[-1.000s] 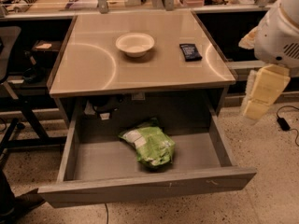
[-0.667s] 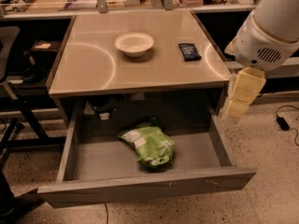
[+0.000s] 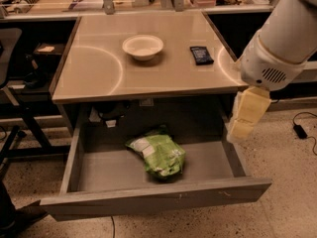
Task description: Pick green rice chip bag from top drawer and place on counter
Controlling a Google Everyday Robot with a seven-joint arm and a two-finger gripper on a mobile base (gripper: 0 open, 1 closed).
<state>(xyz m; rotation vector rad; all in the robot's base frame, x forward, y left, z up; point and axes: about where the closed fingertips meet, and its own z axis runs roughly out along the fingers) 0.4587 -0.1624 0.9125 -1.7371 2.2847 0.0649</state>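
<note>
Camera view: green rice chip bag point(image 3: 158, 154) lies on the floor of the open top drawer point(image 3: 148, 202), near centre. The tool point(image 3: 241, 128) hangs above the drawer's right wall, apart from the bag; the grip is empty, but whether it is open or closed cannot be told. White bowl point(image 3: 142, 46) and dark packet point(image 3: 201, 54) sit on the surface point(image 3: 99, 68).

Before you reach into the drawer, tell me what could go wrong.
1. The end effector hangs beside the right wall of the top drawer, just below the front edge of the counter. Swinging inward could clip either one.
2. The green rice chip bag is puffy and crinkled, so a grasp may slip or crush it.
3. The white bowl and dark packet sit on the counter, and a careless placement could knock them.
</note>
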